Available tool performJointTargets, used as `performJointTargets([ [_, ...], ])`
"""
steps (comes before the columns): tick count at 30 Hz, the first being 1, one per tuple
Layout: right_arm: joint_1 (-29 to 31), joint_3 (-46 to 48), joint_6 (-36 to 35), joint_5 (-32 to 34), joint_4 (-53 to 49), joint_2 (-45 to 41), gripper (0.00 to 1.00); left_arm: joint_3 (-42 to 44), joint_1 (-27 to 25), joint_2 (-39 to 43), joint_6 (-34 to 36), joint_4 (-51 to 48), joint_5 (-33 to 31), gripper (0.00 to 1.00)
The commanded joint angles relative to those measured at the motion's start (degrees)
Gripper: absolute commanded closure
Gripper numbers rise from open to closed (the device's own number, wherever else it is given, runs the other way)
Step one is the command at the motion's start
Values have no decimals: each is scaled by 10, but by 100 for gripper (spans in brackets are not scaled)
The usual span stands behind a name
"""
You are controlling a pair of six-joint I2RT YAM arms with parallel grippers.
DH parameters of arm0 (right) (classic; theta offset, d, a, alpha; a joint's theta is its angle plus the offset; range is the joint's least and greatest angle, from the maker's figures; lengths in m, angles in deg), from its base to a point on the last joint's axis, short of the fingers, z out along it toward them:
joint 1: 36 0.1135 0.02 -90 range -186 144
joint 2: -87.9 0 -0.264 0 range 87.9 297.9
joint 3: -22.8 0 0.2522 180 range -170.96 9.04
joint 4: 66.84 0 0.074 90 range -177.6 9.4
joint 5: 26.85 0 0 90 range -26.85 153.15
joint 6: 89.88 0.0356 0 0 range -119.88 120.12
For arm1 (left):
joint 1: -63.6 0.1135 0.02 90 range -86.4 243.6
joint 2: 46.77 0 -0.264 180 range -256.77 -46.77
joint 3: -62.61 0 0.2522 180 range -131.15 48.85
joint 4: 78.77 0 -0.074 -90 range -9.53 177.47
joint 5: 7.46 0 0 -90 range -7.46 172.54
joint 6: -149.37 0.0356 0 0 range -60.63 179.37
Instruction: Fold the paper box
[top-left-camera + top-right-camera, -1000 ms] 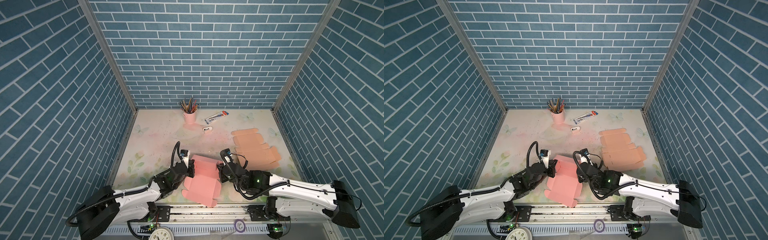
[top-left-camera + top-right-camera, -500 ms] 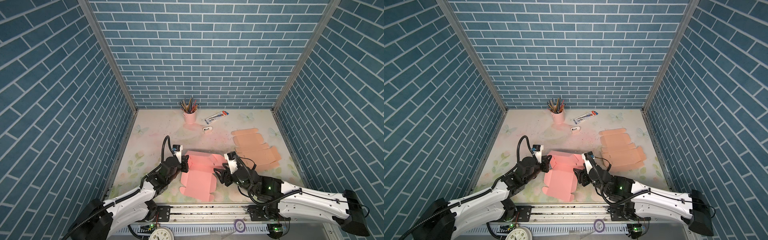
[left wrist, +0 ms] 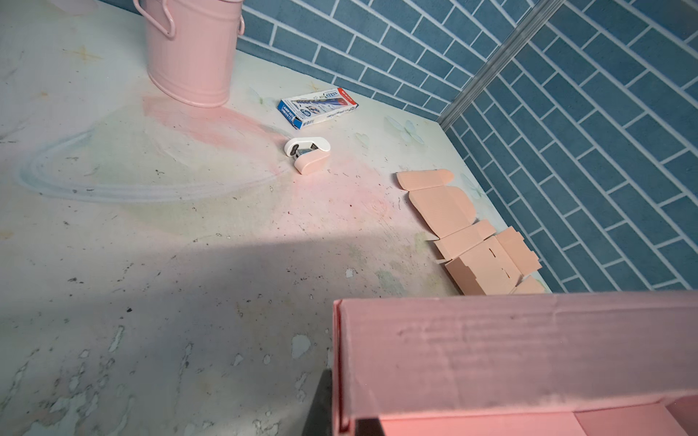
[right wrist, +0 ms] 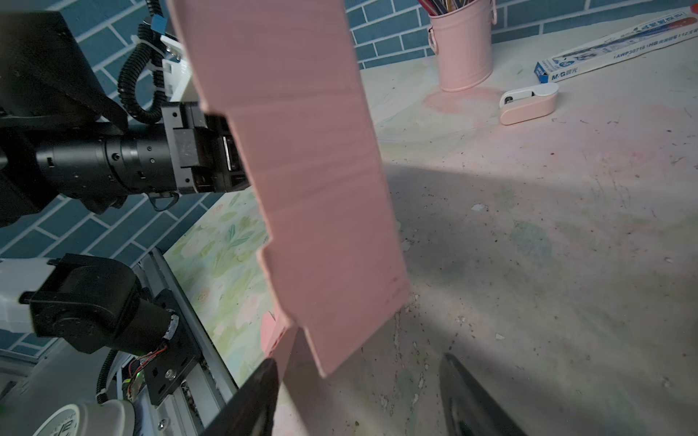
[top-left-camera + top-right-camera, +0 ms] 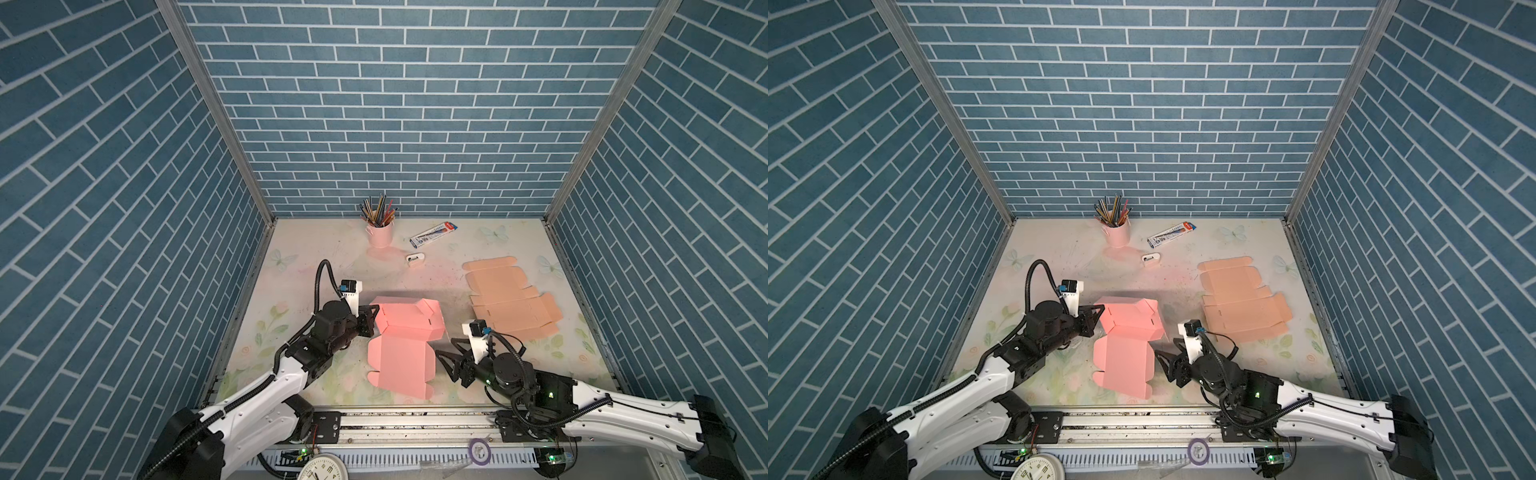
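A pale tabletop (image 5: 332, 257) printed with faint flowers and butterflies, scuffed and flecked with dark specks, sits inside blue brick-pattern walls (image 5: 395, 104) on three sides, with a metal rail (image 5: 415, 419) along its front edge. At the back stands a pink metal bucket (image 5: 381, 236), upright and filled with coloured pencils (image 5: 377, 208). Just beside it lies a flat blue and white pencil carton (image 5: 433, 233), and near that a small white and pink plastic gadget (image 5: 415, 258), possibly a sharpener. Flat peach cardboard box blanks (image 5: 507, 303) lie by the right wall.

The partly folded pink paper box (image 5: 403, 345) is at the front middle of the table, its rear walls raised and its front panel spread toward the rail. The left gripper (image 5: 374, 320) is pinched onto the box's left wall. The right gripper (image 5: 444, 346) stands wide apart just beside the box's right edge, gripping nothing
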Motion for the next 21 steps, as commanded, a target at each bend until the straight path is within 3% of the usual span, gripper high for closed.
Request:
performJointTargets([
  [1,3,4,-26,-2,74,-9,32,-14,11,15,-11,-12,16,92],
  [12,3,53,-42,12,149,-56,49,-11,18,21,-36,14,63,92],
  [21,4,59,-53,15,186,-67,52,-3,19,39,-41,22,84,92],
])
